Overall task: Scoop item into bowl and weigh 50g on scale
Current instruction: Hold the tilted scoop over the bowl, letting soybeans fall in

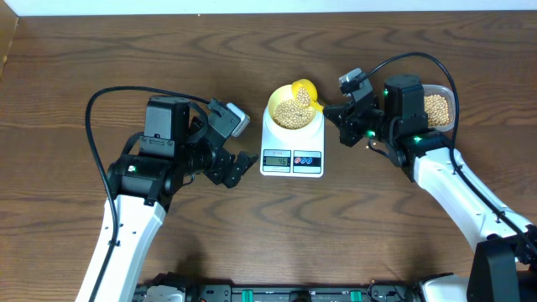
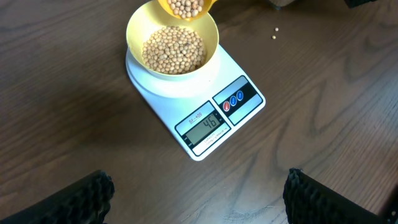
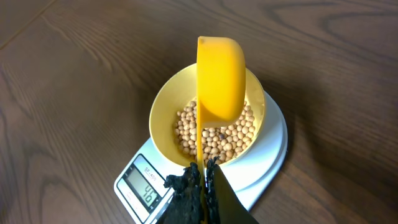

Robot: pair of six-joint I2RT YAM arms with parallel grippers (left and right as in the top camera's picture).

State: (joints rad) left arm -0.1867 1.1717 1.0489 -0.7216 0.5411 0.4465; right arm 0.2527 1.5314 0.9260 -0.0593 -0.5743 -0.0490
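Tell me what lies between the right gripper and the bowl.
The yellow scoop: the right gripper is shut on its handle, and its cup hangs tipped over the bowl. The right wrist view shows it best.

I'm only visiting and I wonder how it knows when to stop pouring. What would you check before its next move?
1. Pale yellow bowl centred on the white kitchen scale: ok.
2. Display reads 46 against a target of 50: not ok, a little more is needed.
3. Right gripper shut on the handle of the yellow scoop: ok.
4. Scoop tipped above the bowl, with beans in it to pour: ok.
5. Two stray beans lie on the table beyond the scale: not ok.
6. Left gripper open, beside the scale and not touching it: ok.
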